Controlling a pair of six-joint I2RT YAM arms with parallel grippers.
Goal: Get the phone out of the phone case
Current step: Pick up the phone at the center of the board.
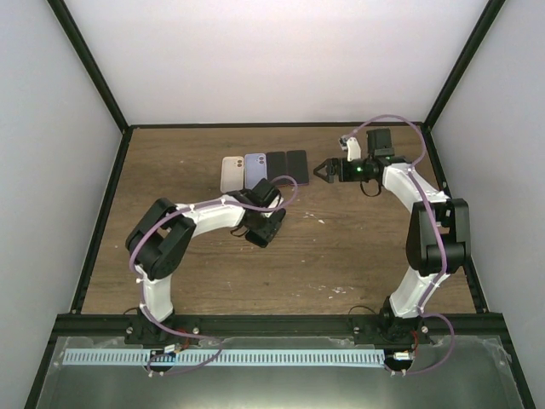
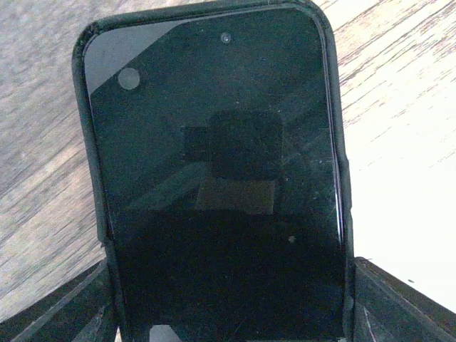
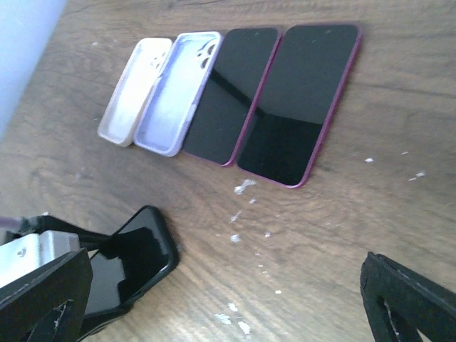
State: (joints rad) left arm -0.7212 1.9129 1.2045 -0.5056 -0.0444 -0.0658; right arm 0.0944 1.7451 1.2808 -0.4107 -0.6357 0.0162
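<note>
A black phone in a black case (image 2: pixel 221 164) fills the left wrist view, screen up. My left gripper (image 2: pixel 228 317) is shut on its lower end, one finger on each long side of the case. In the top view this gripper (image 1: pixel 266 228) sits mid-table, just in front of the row of phones. The cased phone also shows in the right wrist view (image 3: pixel 139 260), low over the wood. My right gripper (image 1: pixel 322 171) is open and empty, to the right of the row; its fingers (image 3: pixel 43 299) stand wide apart.
At the back of the table lie a white case (image 1: pixel 232 174), a lavender case (image 1: pixel 255 170) and two dark phones with magenta edges (image 1: pixel 276 164) (image 1: pixel 296 163). White specks (image 3: pixel 242 189) dot the wood. Black frame rails run along the table's edges.
</note>
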